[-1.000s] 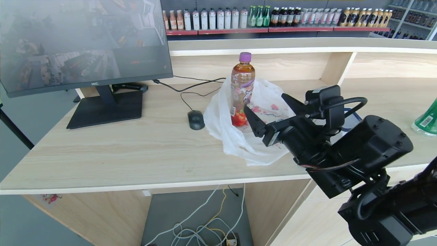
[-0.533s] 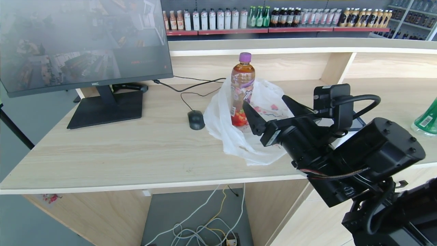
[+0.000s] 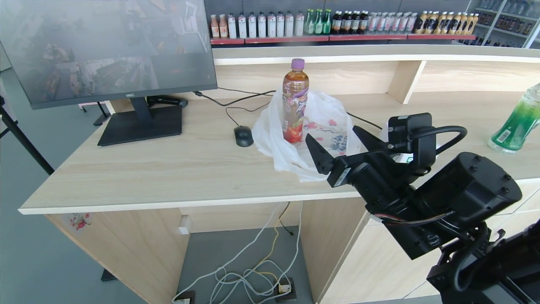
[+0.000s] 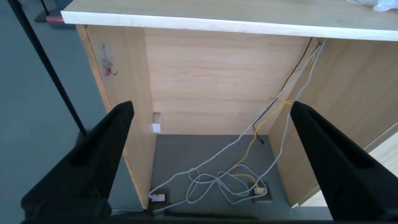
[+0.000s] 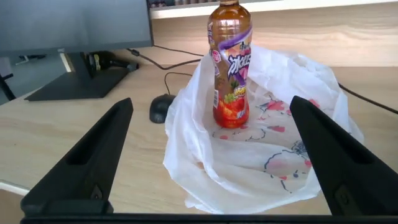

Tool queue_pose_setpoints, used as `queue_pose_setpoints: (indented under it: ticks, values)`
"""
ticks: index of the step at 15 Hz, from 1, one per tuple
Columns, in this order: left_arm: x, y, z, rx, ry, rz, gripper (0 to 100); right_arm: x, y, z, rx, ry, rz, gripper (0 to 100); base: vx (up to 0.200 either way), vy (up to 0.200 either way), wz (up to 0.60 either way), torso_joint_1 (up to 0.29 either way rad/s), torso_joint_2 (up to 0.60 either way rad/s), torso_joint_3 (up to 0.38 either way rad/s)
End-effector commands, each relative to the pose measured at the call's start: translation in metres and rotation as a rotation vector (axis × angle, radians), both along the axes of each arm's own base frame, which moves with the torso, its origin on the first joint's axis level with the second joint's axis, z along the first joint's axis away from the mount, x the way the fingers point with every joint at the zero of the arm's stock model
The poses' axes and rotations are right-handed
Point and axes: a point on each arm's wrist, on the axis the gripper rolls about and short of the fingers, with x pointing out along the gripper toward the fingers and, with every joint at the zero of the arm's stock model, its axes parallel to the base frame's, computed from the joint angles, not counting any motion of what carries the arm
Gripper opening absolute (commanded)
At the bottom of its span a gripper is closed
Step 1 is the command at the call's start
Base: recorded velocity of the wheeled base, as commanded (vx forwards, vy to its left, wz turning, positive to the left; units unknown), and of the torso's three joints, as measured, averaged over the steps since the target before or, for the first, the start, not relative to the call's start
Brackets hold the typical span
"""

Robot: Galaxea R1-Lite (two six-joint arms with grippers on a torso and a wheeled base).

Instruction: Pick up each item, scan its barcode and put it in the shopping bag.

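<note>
A tea bottle (image 3: 295,101) with a purple cap stands upright inside the white shopping bag (image 3: 327,122) on the wooden counter (image 3: 168,169). My right gripper (image 3: 335,135) is open and holds nothing. It hangs just in front of the bag, near the counter's front edge, with its fingers pointing at the bag. From the right wrist, the tea bottle (image 5: 231,74) and the shopping bag (image 5: 280,155) lie straight ahead between the open fingers of the right gripper (image 5: 211,102). My left gripper (image 4: 211,106) is open, low down, and faces the space under the counter.
A green bottle (image 3: 512,124) stands on the counter at the far right. A monitor (image 3: 109,42) and a black mouse (image 3: 243,136) are left of the bag. Loose cables (image 3: 249,274) lie on the floor under the counter. Shelves of bottles (image 3: 337,21) line the back wall.
The head camera has shifted and now takes in more of the counter's right side and the floor. The right wrist has turned slightly. Its gripper stays open in front of the bag.
</note>
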Motion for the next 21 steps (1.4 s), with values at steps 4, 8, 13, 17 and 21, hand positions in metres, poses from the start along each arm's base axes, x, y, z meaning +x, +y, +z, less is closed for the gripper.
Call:
queue_pose_setpoints:
  ticks: [4, 8, 13, 17, 21]
  values:
    - [0.0, 0.0, 0.0, -0.005, -0.001, 0.002, 100, -0.005, -0.005, 0.001, -0.004, 0.002, -0.005, 100, 0.0, -0.2, 0.0, 0.007, 0.0, 0.002]
    - [0.0, 0.0, 0.0, -0.007, -0.001, 0.002, 100, -0.01, -0.009, 0.004, -0.004, -0.003, -0.006, 100, 0.0, -0.2, 0.0, 0.006, 0.0, 0.002]
    - [0.0, 0.0, 0.0, -0.008, -0.002, 0.002, 100, -0.01, -0.012, 0.007, 0.005, -0.009, -0.013, 100, 0.0, -0.2, 0.0, 0.002, 0.0, 0.0]
    - [0.0, 0.0, 0.0, -0.008, -0.002, 0.002, 100, -0.014, -0.017, 0.015, 0.023, -0.031, -0.017, 100, 0.0, -0.2, 0.0, 0.002, 0.01, 0.001]
    - [0.0, 0.0, 0.0, -0.01, -0.002, 0.002, 100, -0.016, -0.019, 0.019, 0.03, -0.041, -0.018, 100, 0.0, -0.2, 0.0, 0.004, 0.0, 0.004]
